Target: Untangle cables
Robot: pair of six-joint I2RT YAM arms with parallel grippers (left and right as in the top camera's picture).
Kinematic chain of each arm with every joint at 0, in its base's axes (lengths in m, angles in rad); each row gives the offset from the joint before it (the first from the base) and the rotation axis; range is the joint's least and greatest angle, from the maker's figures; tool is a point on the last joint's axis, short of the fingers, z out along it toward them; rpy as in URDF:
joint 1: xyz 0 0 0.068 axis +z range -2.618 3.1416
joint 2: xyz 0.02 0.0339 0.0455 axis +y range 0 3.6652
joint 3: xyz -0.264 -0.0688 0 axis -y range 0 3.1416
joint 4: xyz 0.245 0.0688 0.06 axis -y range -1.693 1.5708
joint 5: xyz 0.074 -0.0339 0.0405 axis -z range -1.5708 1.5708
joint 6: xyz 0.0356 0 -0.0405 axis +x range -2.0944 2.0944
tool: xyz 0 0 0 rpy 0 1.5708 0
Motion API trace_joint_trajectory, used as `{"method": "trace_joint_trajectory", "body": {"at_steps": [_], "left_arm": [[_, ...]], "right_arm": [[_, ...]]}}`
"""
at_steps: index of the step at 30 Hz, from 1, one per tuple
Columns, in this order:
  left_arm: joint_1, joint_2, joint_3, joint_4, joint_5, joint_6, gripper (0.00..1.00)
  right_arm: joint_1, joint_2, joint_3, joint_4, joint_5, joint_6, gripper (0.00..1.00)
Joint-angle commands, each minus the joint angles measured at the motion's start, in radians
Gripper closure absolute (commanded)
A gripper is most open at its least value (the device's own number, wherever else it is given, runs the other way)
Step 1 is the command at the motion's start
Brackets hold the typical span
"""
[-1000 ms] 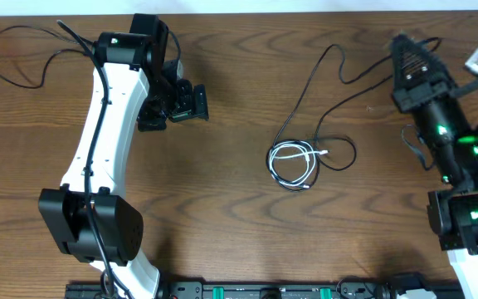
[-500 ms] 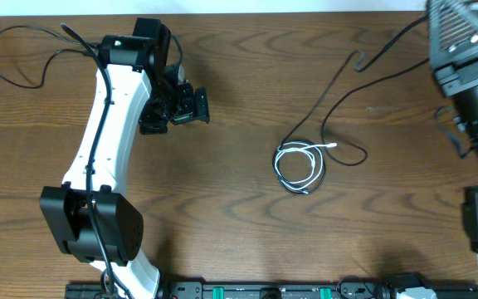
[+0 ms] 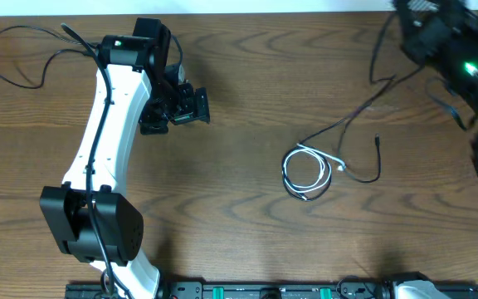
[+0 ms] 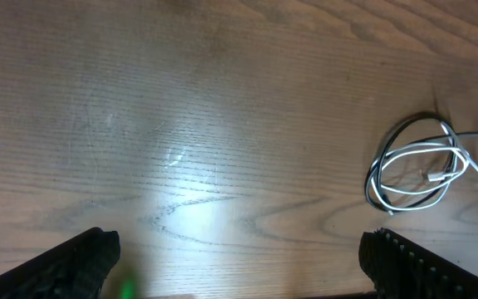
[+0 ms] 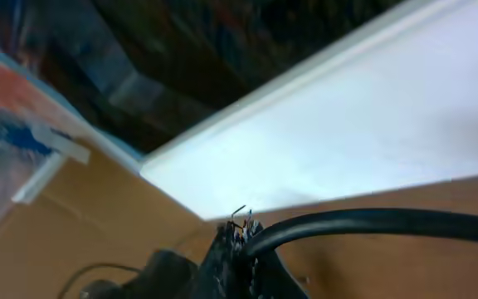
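A small tangle of cables lies right of the table's middle: a white cable point(image 3: 304, 169) coiled with a thin black cable point(image 3: 363, 176). The black one runs up and right to my right gripper point(image 3: 398, 18), which is blurred at the far right edge. In the right wrist view my right gripper point(image 5: 243, 237) is shut on this black cable point(image 5: 372, 220), lifted off the table. My left gripper point(image 3: 175, 115) hovers open at the far left with nothing in it. In the left wrist view, the coil point(image 4: 417, 166) lies well ahead and right of my left gripper point(image 4: 243, 274).
Another thin black cable point(image 3: 15, 58) loops near the far left corner, behind the left arm point(image 3: 98, 158). The table's white far edge point(image 3: 264, 7) runs along the top. A black rail point(image 3: 264, 291) borders the near edge.
My right gripper has risen and swung toward the far right corner with the black cable. This dragged the coil a little to the right. The left arm is still.
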Motion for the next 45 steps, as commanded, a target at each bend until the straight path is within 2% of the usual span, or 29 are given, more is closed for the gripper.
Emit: {"method": "trace_joint_trajectory", "body": {"at_steps": [1,4,9,13,15,17,20,31,39,45], "left_arm": [[-0.009,0.003,-0.009,-0.003,0.014,-0.001,0.02],[-0.019,0.003,-0.010,-0.005,0.047,0.007,0.02],[-0.050,0.003,-0.010,-0.008,0.310,0.163,0.02],[-0.095,0.003,-0.010,-0.007,0.329,0.167,0.02],[-0.124,0.003,-0.010,-0.003,0.328,0.163,0.02],[-0.153,0.003,-0.016,0.008,0.296,0.105,0.02],[-0.187,0.004,-0.034,0.032,0.173,-0.019,0.02],[-0.339,0.016,-0.207,0.211,0.169,-0.122,0.02],[-0.398,0.029,-0.307,0.330,0.115,-0.219,0.14],[-0.408,0.029,-0.388,0.434,0.114,-0.258,0.31]], "right_arm": [[0.027,0.011,0.057,0.022,-0.061,-0.040,0.99],[0.040,0.024,0.117,0.029,-0.060,-0.040,0.98],[0.041,0.025,0.170,-0.075,0.029,-0.091,0.98],[0.041,0.041,0.168,-0.254,0.174,-0.146,0.99],[0.041,0.062,0.167,-0.322,0.186,-0.174,0.99],[0.043,0.092,0.166,-0.378,0.185,-0.181,0.99],[0.043,0.139,0.166,-0.432,0.181,-0.181,0.99],[0.048,0.271,0.166,-0.519,0.084,-0.181,0.99],[0.076,0.291,0.166,-0.565,0.085,-0.223,0.99],[0.090,0.292,0.166,-0.564,0.085,-0.225,0.99]]}}
